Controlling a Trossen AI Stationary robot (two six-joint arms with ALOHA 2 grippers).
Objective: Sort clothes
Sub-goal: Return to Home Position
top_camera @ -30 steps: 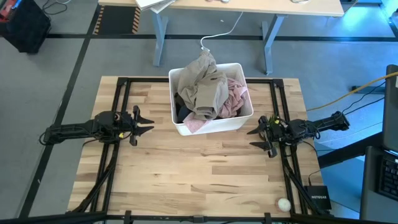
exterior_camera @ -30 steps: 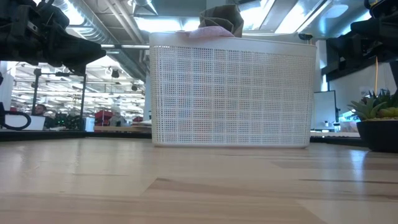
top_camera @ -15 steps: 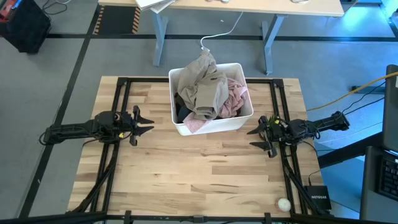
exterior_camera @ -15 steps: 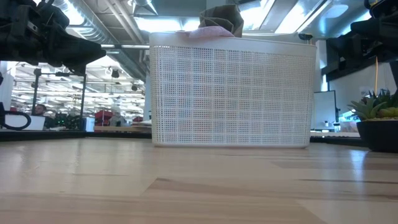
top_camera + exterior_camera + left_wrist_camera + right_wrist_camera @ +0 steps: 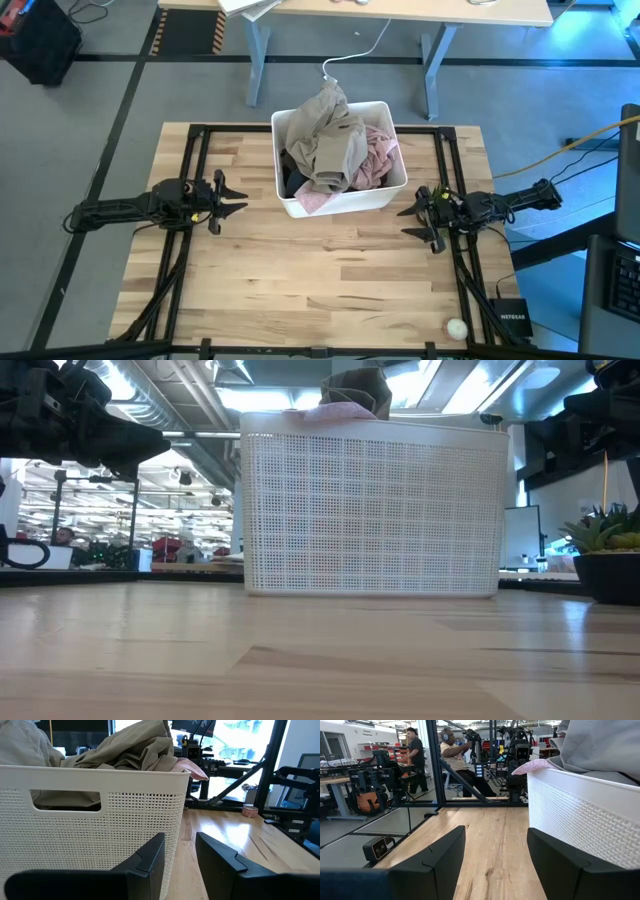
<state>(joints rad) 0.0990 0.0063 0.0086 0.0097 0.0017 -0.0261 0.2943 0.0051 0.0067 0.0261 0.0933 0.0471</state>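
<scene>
**One bin, a heap of garments, two empty grippers**

High view: one white bin (image 5: 340,195) stands at the table's (image 5: 330,290) far middle, holding all the clothes (image 5: 335,150). Three colours can be counted: a khaki piece heaped on top, pink at the right and front, something dark at the left. The left gripper (image 5: 232,197) and right gripper (image 5: 412,220) flank the bin, apart from it, each with fingers spread and gripping nothing. A small roll of tape lies at the near right corner.

Low view: the bin's mesh wall (image 5: 370,510) hides the load except khaki and pink peeking over the rim. A potted plant (image 5: 608,555) shows here.

Left wrist view: a handle slot in the bin wall (image 5: 67,800), unseen elsewhere, and a tape roll (image 5: 249,811).

Right wrist view: two people (image 5: 451,751) are in the room beyond.
</scene>
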